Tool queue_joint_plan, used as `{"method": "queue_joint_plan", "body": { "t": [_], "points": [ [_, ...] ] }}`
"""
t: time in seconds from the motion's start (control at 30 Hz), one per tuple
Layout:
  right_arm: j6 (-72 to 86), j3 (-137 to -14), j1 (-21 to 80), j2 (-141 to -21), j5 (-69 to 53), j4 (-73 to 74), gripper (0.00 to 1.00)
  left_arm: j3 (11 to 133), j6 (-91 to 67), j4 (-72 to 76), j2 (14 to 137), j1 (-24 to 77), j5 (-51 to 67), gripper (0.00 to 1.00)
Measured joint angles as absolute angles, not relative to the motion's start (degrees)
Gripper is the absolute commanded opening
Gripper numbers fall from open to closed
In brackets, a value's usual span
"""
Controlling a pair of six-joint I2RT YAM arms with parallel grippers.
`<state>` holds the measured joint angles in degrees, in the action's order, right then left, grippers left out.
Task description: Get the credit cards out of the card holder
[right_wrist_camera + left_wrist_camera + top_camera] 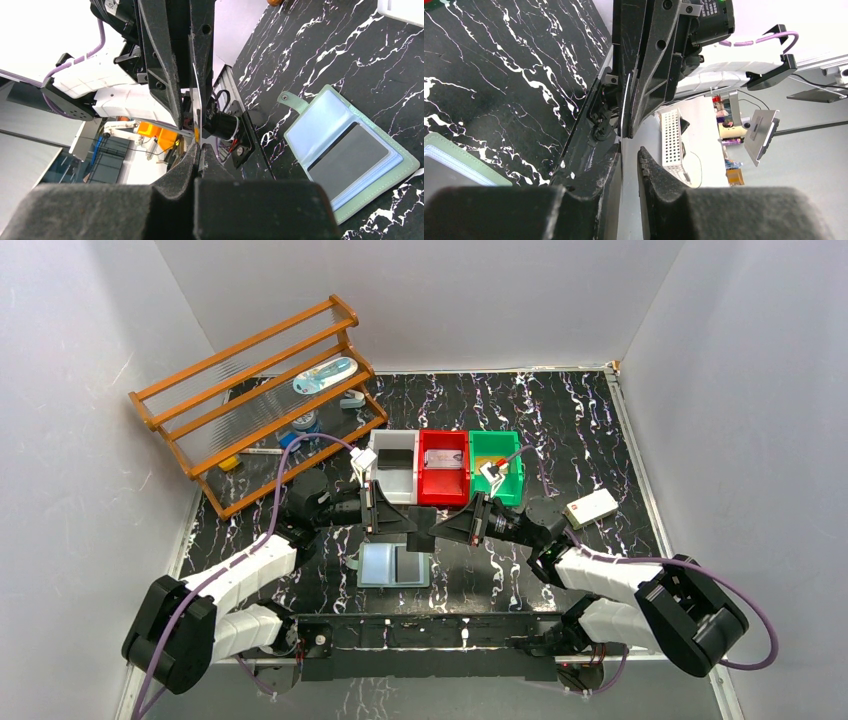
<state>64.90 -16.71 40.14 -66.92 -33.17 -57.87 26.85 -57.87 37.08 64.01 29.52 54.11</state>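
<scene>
The card holder (pixel 395 565) lies open on the table in front of the arm bases, grey-green with clear pockets. A dark card (pixel 347 152) sits in its near pocket in the right wrist view. Both grippers meet above the table behind it. My right gripper (pixel 200 147) is shut on a thin credit card (pixel 196 95), seen edge-on. My left gripper (pixel 629 147) has its jaws on either side of the same card (pixel 625 100). The card lies along one finger, with a gap to the other. In the top view the left gripper (pixel 408 520) faces the right gripper (pixel 438 528).
A grey bin (pixel 397 475), a red bin (pixel 443 480) and a green bin (pixel 497 455) stand in a row behind the grippers. A white box with a red mark (pixel 590 508) lies to the right. A wooden rack (pixel 260 400) stands at the back left.
</scene>
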Motion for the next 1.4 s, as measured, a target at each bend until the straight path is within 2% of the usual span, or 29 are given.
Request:
{"method": "queue_joint_plan", "body": {
  "t": [0.1, 0.2, 0.3, 0.37, 0.43, 0.5, 0.6, 0.73, 1.0, 1.13, 1.4],
  "points": [
    [65.47, -16.73, 40.14, -67.64, -33.45, -58.98, 0.00, 26.85, -57.93, 37.26, 64.01, 29.45, 54.61, 0.01],
    [66.26, -16.73, 40.14, -68.64, -33.76, -60.73, 0.04, 26.79, -57.74, 37.17, 64.01, 29.26, 54.63, 0.00],
    [66.96, -16.73, 40.14, -69.49, -33.82, -61.73, 0.22, 26.61, -57.71, 37.21, 63.81, 29.12, 54.46, 0.00],
    [67.35, -16.73, 40.14, -69.80, -33.39, -61.67, 0.42, 26.59, -57.58, 36.91, 63.51, 29.10, 54.30, 0.00],
    [67.35, -16.71, 40.14, -69.76, -32.32, -60.86, 0.57, 26.70, -56.27, 35.07, 62.65, 29.17, 53.84, 0.00],
    [66.98, -16.64, 40.12, -69.14, -30.39, -58.63, 0.67, 27.81, -52.80, 29.58, 61.54, 29.47, 52.86, 0.00],
    [65.80, -16.14, 40.12, -66.04, -26.89, -53.01, 0.75, 32.23, -45.60, 18.74, 61.12, 29.80, 49.34, 0.00],
    [63.11, -16.19, 40.12, -59.24, -19.97, -40.07, 0.79, 40.32, -34.92, 4.25, 61.32, 29.85, 39.40, 0.00],
    [60.07, -16.40, 40.12, -52.23, -9.21, -20.78, 0.81, 50.70, -16.60, -12.27, 67.44, 30.06, 16.75, 0.00],
    [59.53, -16.40, 40.12, -51.35, -7.05, -16.69, 0.81, 55.86, -5.76, -15.16, 73.03, 30.52, 9.17, 0.00],
    [58.52, -17.30, 40.10, -51.24, -5.67, -12.86, 0.82, 61.82, 11.97, -13.54, 82.17, 31.33, 1.65, 0.00]
  ]
}}
